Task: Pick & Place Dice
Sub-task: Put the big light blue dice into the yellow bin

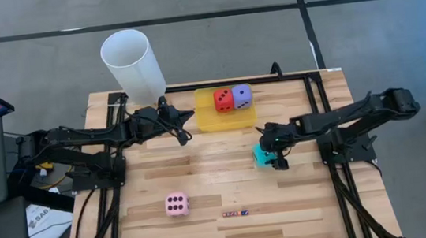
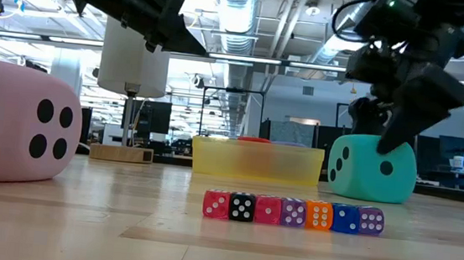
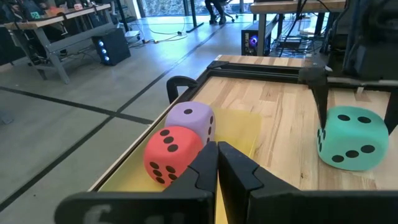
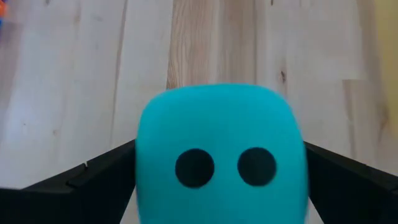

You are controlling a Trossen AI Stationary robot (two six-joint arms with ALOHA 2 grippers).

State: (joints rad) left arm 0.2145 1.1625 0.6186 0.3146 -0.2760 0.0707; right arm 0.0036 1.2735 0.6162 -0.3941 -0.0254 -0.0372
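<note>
At the right wrist, spread fingers (image 4: 99,177) flank cyan die (image 4: 221,155).

High cam overhead, low cam tabletop-level, wrist cams close, all share cyan die (image 1: 263,154).

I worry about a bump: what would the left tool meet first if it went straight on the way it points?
Probably nothing close: the shut left tool would pass over the yellow tray and its dice; depth is hard to judge.
</note>
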